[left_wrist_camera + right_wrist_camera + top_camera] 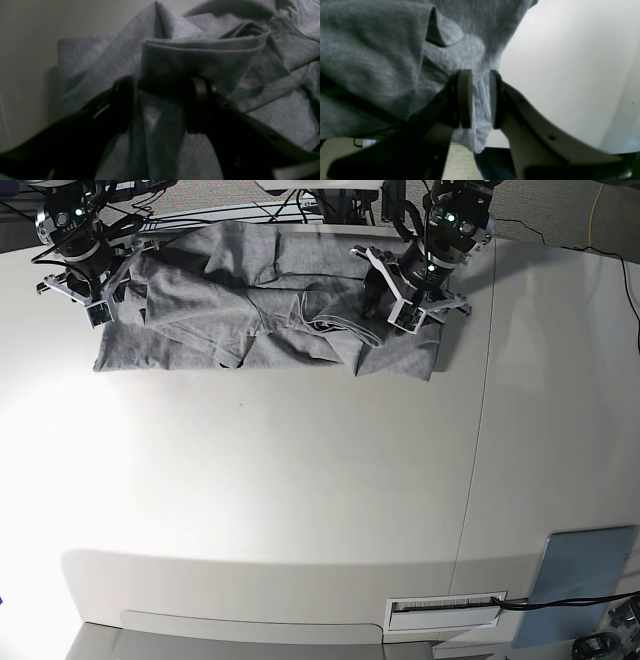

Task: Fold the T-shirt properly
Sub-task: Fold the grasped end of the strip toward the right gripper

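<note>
We see the T-shirt (250, 310) bunched at the far edge of the table (300, 500), our left gripper (160, 105) half open above the folds, our right gripper (481, 98) slightly open above its fabric.

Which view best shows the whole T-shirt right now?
Base view: the whole T-shirt lies crumpled across the table's far edge. Both wrist views show only close-up bunched grey folds at each gripper.

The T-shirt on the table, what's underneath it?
The T-shirt lies crumpled on the white table, which shows bare beside its edges. Whatever is beneath the bunched middle is covered by cloth. Its far edge hangs past the table, over carpet, in the right wrist view.
</note>
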